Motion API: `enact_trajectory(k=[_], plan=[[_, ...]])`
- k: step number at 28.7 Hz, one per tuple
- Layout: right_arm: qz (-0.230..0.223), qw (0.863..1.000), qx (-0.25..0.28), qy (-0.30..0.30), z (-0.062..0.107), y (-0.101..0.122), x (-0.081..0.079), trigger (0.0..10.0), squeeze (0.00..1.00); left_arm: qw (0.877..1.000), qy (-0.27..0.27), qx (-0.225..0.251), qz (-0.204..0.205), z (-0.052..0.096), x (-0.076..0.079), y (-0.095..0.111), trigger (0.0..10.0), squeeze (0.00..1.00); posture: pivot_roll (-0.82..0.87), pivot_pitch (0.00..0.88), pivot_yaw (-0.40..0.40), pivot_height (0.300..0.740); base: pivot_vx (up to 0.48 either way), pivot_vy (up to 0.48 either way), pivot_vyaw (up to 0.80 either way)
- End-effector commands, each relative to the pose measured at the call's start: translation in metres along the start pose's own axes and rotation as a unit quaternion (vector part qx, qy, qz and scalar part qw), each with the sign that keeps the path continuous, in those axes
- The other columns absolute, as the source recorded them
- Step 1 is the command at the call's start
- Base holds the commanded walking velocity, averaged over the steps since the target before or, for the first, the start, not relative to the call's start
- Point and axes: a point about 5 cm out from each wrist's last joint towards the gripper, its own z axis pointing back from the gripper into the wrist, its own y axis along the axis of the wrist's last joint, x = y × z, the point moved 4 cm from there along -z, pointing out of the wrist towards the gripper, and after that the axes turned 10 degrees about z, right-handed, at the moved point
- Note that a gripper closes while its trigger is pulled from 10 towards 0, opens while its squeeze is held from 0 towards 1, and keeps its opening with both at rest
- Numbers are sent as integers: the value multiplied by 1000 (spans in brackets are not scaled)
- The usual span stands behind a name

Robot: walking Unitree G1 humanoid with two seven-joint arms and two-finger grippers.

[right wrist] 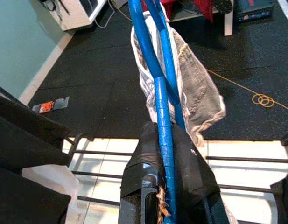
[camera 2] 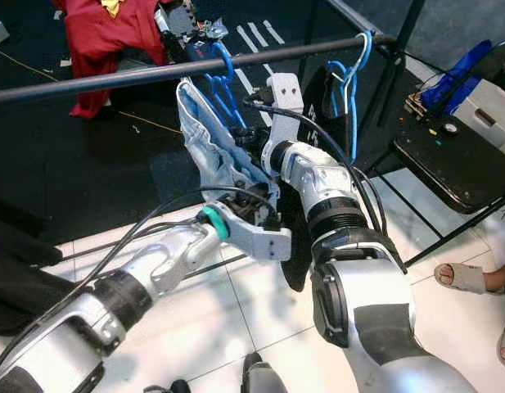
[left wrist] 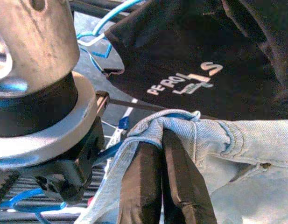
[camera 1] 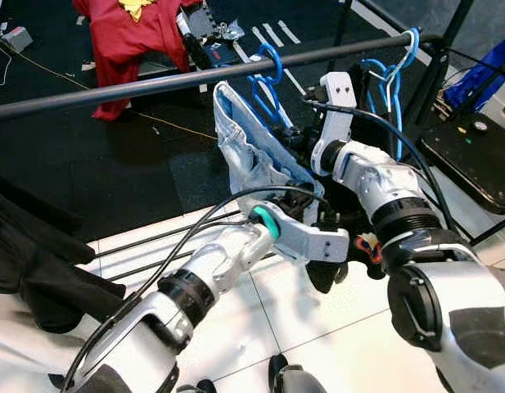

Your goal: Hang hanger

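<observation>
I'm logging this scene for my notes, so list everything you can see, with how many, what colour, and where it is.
Rail: one, black, crossing the upper view.
Blue hanger: one, hooked on the rail, carrying the denim.
Denim garment: one, light blue, draped on that hanger.
Second hanger: one, blue and white, further along the rail.
Red garment: one, on the dark floor beyond.
Black garment: one, at the robot's left.
Sandalled feet: two, a person's, on the white tiles.
Left gripper: pinching the denim edge.
Right gripper: clamped on the blue hanger.
</observation>
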Motion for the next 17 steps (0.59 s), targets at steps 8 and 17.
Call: enact_trajectory(k=[8, 17], plan=[[-29, 998, -10, 56, -16, -7, -38, 10000, 0, 996, -5, 91, 0, -23, 1, 64, 10000, 0, -173, 181, 50, 740, 0, 0, 0], [-28, 998, -10, 60, -17, -8, -41, 10000, 0, 997, -9, 71, -18, -29, -13, 55, 10000, 0, -168, 174, 56, 740, 0, 0, 0]])
